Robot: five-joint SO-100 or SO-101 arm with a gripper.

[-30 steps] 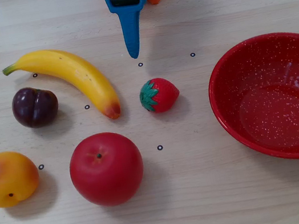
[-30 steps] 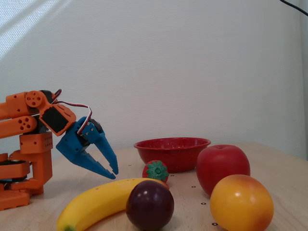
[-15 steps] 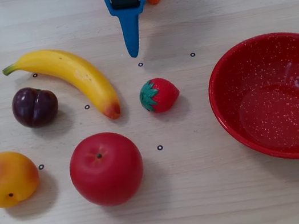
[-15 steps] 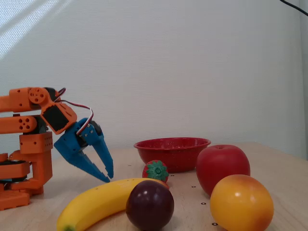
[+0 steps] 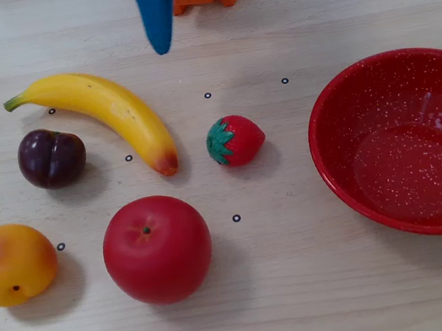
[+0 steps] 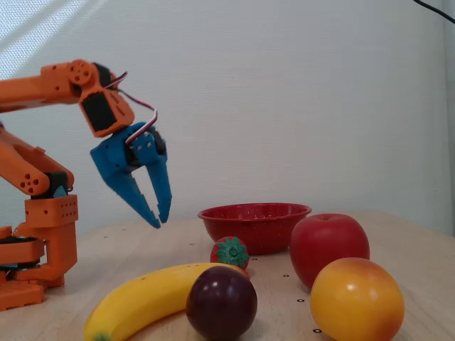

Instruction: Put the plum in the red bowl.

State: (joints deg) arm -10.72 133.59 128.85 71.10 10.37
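Pale wooden table (image 5: 330, 300) with small printed circle marks carries all the toy fruits, and behind it the side fixed view shows a plain white wall (image 6: 320, 92).

The small round glossy dark purple plum (image 5: 52, 157) lies on the table near the left edge of the top-down fixed view, just below the stem end of the long yellow plastic banana (image 5: 101, 114) and above the orange-yellow round fruit (image 5: 10, 263). The large red bowl with fine white speckles (image 5: 353, 185) stands well apart on the right side and is empty. Between them are the big red apple (image 5: 157, 249) and the small red strawberry with green leaves (image 5: 234, 140).

Compared with half a second ago, the orange arm (image 6: 43, 82) has lifted up high and turned to the left in the top-down fixed view. The blue two-finger gripper (image 6: 159, 217) was low, over bare table to the right of the banana; now it hangs well above the table with its tips pointing down. Its fingers stand only a little apart, nearly closed, and it holds nothing.

I judge that this means the reach toward the plum has begun, because the gripper swings to the plum's side. Nothing is grasped yet, so the task is at its start. The gripper must open wider before it comes down, and the banana lying close by could be pushed.
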